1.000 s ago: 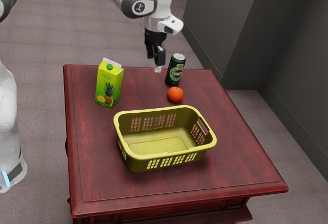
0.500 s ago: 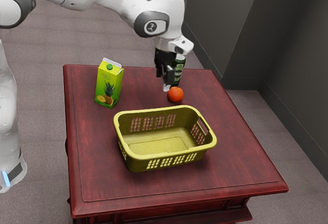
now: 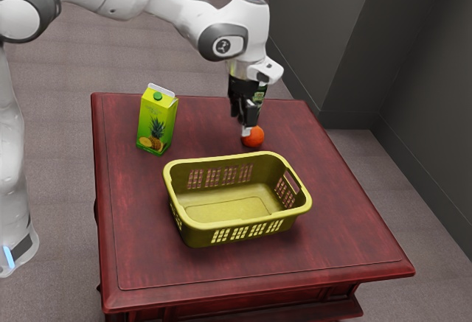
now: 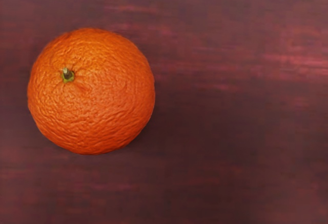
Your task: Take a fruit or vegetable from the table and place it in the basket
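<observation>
Low over the table's far part, my gripper (image 3: 246, 129) overlaps the upper left of the orange (image 3: 255, 138) in the exterior view; whether it stands open or shut cannot be made out. The wrist view has the whole orange (image 4: 92, 92) resting on the table, stem end up and off to one side of the hand. Contact between gripper and orange is not visible. A yellow-green basket (image 3: 237, 238) with slotted walls stands nearer the exterior view's camera than the orange, with nothing inside.
A green pineapple juice carton (image 3: 156, 121) stands upright towards the exterior view's left. The green can (image 3: 259, 95) is behind my hand, mostly covered by it. The dark red table's (image 3: 354, 245) front edge runs in front of the basket.
My hand has come down and towards the exterior view's right, from beyond the table's far part to the orange. Carton, orange and basket have stayed put.
</observation>
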Controlling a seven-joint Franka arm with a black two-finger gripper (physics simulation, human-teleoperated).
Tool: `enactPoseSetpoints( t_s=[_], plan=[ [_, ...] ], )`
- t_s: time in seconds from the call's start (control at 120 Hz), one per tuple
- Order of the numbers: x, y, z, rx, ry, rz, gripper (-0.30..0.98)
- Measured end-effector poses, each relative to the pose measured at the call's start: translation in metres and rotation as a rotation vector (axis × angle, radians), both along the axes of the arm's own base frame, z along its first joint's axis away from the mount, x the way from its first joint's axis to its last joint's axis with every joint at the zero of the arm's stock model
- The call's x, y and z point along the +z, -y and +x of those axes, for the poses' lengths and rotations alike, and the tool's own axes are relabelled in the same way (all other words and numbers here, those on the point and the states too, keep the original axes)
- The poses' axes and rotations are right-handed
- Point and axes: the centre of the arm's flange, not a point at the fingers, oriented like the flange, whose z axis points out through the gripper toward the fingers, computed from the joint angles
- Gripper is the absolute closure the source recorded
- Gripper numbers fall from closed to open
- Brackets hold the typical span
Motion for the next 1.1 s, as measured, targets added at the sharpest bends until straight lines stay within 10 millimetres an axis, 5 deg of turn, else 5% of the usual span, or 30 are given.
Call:
enactPoseSetpoints(
  t_s=[0.7,1.1],
  plan=[
    [-0.021,-0.028,0.036,0.048,-0.002,0.008,0.00],
    [-0.033,-0.027,0.042,0.048,-0.019,0.002,0.00]
  ],
)
